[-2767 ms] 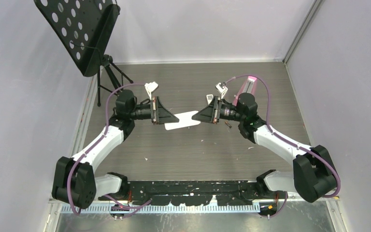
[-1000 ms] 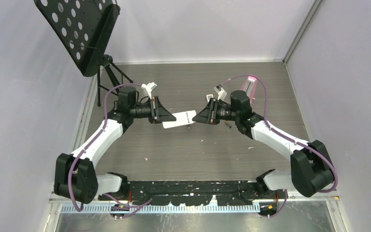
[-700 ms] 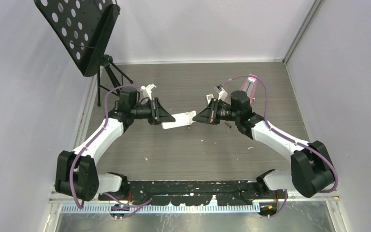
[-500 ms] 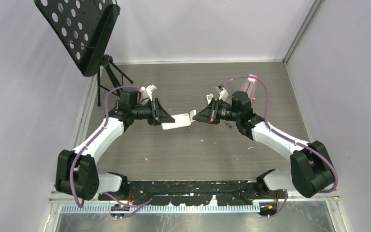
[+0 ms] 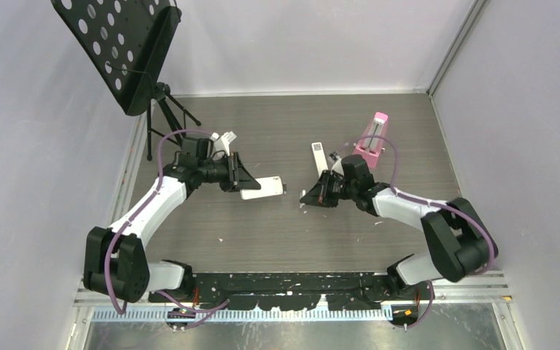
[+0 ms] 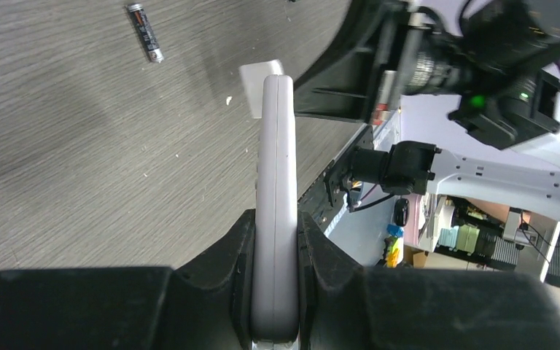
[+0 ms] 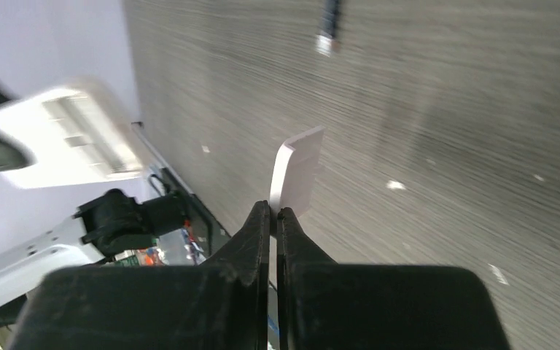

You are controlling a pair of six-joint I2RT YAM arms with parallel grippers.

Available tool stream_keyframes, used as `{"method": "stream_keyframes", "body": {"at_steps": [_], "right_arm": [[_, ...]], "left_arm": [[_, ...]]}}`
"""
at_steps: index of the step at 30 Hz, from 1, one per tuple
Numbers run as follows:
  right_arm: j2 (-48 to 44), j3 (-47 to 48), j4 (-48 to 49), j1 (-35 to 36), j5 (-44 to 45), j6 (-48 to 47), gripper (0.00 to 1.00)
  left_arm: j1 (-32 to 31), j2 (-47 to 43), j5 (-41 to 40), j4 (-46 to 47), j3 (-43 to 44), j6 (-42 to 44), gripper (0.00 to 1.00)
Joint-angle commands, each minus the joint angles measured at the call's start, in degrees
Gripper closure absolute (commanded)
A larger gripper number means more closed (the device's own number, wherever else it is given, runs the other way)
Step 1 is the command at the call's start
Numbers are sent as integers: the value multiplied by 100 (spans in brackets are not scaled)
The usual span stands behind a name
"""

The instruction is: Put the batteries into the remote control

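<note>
Left gripper is clenched on the remote control, gripping its near end by the two flat faces. The body sticks out toward the other arm, apparently clear of the table. Probably held this way so the back stays reachable for loading.

Right gripper sits just right of the remote control's free end. Its jaws are pinched tight on a thin white plate, likely the battery cover, held out of the way.

Remote control looks: oblong, white, rounded corners. From the left wrist it's edge-on with a seam down the side. From the right wrist it's blurred; there's a ribbed recess, maybe the open bay, can't confirm.

One battery lies on the table past the remote control's far end, dark with a lighter tip. None seen loaded yet.

A slim white remote lies beyond and right of the remote control, untouched.
</note>
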Motion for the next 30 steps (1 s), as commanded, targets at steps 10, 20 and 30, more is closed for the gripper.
{"method": "stream_keyframes", "body": {"at_steps": [10, 20, 30], "right_arm": [[416, 272, -1428, -24, 1450, -305, 58], [-606, 607, -1756, -18, 1133, -846, 38], [-1351, 170, 1668, 367, -1134, -30, 35]], "left_arm": [[11, -494, 531, 89, 86, 133, 100], [11, -586, 768, 165, 121, 123, 100], [2, -1112, 1521, 643, -118, 132, 100]]}}
